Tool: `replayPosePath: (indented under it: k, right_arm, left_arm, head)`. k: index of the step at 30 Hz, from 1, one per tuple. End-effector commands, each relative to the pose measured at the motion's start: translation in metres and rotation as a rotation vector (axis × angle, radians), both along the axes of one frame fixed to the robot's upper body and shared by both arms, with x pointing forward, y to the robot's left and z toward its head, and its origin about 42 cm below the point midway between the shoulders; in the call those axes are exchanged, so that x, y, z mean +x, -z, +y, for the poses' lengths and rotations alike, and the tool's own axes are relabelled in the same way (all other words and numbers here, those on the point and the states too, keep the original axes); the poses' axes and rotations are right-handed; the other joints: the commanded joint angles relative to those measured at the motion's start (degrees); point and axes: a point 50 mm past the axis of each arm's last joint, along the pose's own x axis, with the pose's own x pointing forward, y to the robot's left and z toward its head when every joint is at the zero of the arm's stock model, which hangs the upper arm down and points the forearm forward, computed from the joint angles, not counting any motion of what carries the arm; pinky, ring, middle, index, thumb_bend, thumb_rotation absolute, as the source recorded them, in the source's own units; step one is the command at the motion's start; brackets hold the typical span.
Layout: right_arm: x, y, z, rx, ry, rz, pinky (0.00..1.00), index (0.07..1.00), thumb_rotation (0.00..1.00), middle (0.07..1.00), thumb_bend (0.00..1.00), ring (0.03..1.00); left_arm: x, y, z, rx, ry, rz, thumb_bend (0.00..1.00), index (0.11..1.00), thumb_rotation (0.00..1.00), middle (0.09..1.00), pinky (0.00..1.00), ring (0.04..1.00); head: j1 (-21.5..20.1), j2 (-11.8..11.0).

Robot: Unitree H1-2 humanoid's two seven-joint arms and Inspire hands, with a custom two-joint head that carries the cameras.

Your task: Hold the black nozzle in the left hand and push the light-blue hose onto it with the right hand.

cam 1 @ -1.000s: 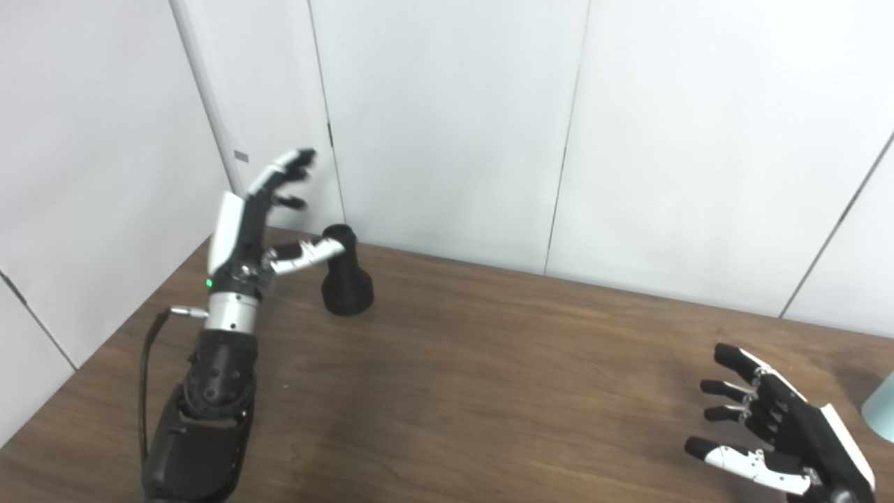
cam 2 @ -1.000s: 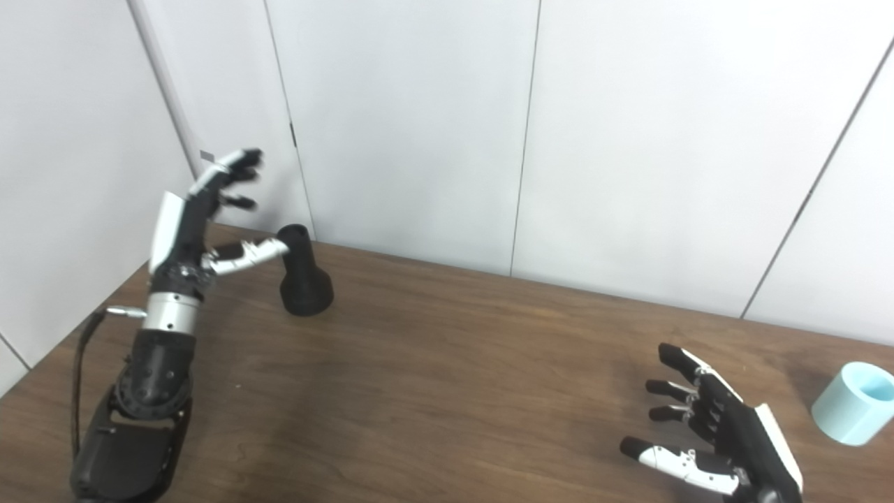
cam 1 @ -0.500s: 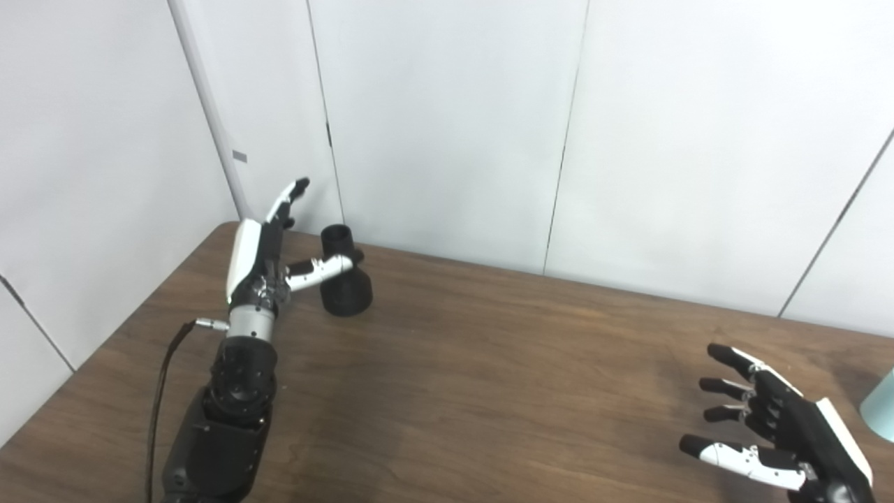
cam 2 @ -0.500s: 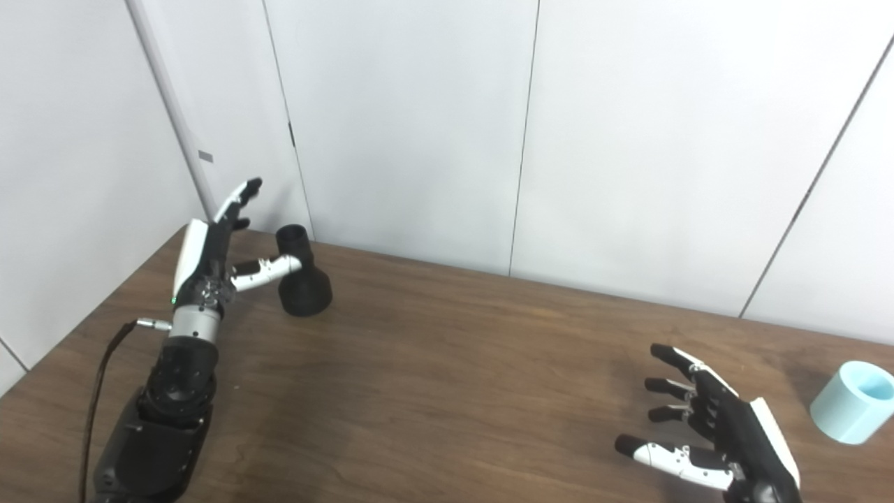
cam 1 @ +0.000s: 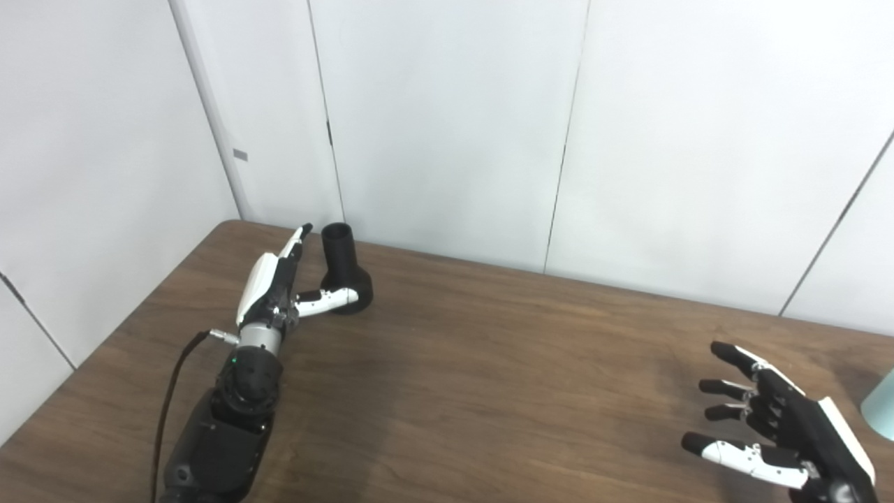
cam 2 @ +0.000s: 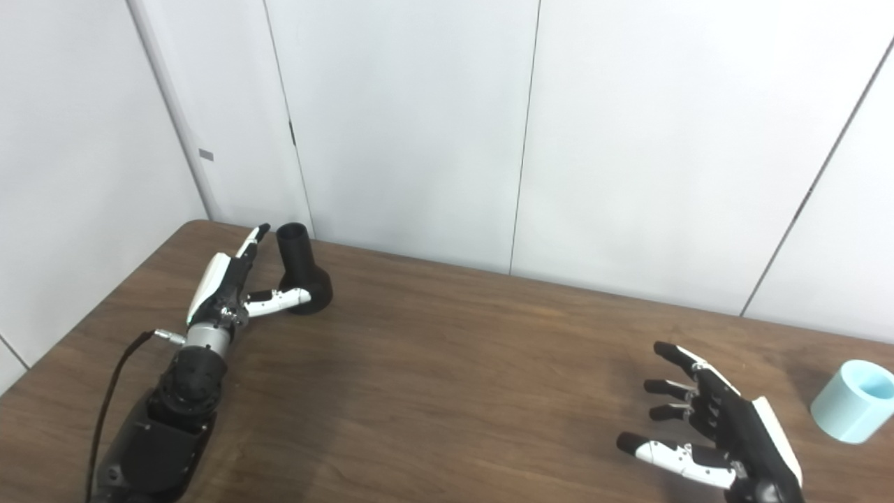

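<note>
The black nozzle (cam 1: 344, 271) stands upright on its flared base at the far left of the wooden table (cam 1: 489, 363), near the wall. My left hand (cam 1: 279, 286) is open and low beside it on its left. The thumb reaches in front of the nozzle's base and the fingers (cam 1: 297, 239) point past its neck. The light-blue hose piece (cam 2: 853, 401), a short tube, lies at the far right of the table. My right hand (cam 2: 712, 433) is open with fingers spread, hovering left of the hose and apart from it.
White wall panels (cam 1: 447, 126) close off the table's back edge and left side. A black cable (cam 1: 171, 377) runs along my left forearm.
My left hand has come down from above the nozzle's top to a low hover beside its base and reached further forward. The right hand has barely moved. The nozzle and hose have stayed put.
</note>
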Motion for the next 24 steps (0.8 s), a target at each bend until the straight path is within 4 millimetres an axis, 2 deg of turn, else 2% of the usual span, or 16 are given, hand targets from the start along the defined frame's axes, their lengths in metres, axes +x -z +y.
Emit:
replayPosePath:
  k: [1,5,8,12,15,21,24]
  right_arm:
    - [0.002,-0.018,-0.002,-0.006,-0.012,-0.067,0.59,0.825,0.0,0.898,0.63,0.711]
    - [0.001,-0.018,-0.002,-0.015,-0.009,-0.065,0.58,0.819,0.0,0.886,0.64,0.687]
    - [0.001,-0.018,-0.002,-0.006,-0.009,-0.059,0.58,0.819,0.0,0.889,0.64,0.685]
    - [-0.001,-0.019,-0.001,-0.003,-0.008,-0.052,0.59,0.82,0.0,0.882,0.64,0.684]
    - [-0.001,-0.019,0.0,-0.012,-0.007,-0.055,0.56,0.817,0.0,0.88,0.64,0.674]
    - [-0.003,-0.02,0.0,-0.005,0.001,-0.047,0.55,0.82,0.0,0.873,0.64,0.677]
    - [-0.005,-0.022,0.001,-0.01,0.004,-0.045,0.54,0.813,0.0,0.868,0.64,0.665]
  left_arm:
    - [0.012,-0.025,0.005,0.027,-0.007,-0.067,1.0,1.0,0.38,1.0,0.96,1.0]
    - [0.013,-0.02,0.003,0.013,-0.006,-0.034,1.0,1.0,0.35,1.0,0.94,0.999]
    - [0.015,-0.018,0.0,-0.022,0.012,0.002,1.0,0.988,0.37,0.992,0.81,0.956]
    - [0.019,-0.015,-0.003,0.007,0.035,0.036,1.0,0.951,0.35,0.958,0.8,0.928]
    - [0.023,-0.011,-0.005,0.047,0.033,0.066,1.0,0.909,0.34,0.934,0.79,0.91]
    - [0.031,-0.002,-0.008,0.066,0.032,0.1,0.97,0.851,0.33,0.902,0.82,0.913]
    - [0.036,0.003,-0.01,0.054,0.038,0.116,0.96,0.853,0.32,0.89,0.77,0.886]
  head:
    - [0.0,0.0]
    - [0.1,0.2]
    - [0.2,0.5]
    - [0.0,0.8]
    - [0.0,0.8]
    - [-0.2,1.3]
    - [-0.3,1.5]
